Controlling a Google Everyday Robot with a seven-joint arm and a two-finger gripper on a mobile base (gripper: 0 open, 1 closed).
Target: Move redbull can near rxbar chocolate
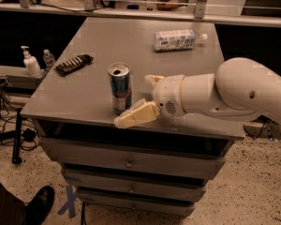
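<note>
The hand [136, 100] beside the redbull can [119, 86] hides its base edge, and the arm [253, 93] is cut off at right.

The can [120, 88] stands near the front edge of the table [98, 41]. The gripper [133, 100] is at its right side with fingers spread wide. One finger lies low along the edge just in front of the can's foot, the other behind and to the right of it. The arm [243, 90] blocks the front right of the top. Left of the can the surface is bare as far as the bar [74, 63] at the left edge — an unblocked lane. The bottle [175, 40] lies at the back right, well apart from that lane. A rail [131, 14] closes off the far side.
</note>
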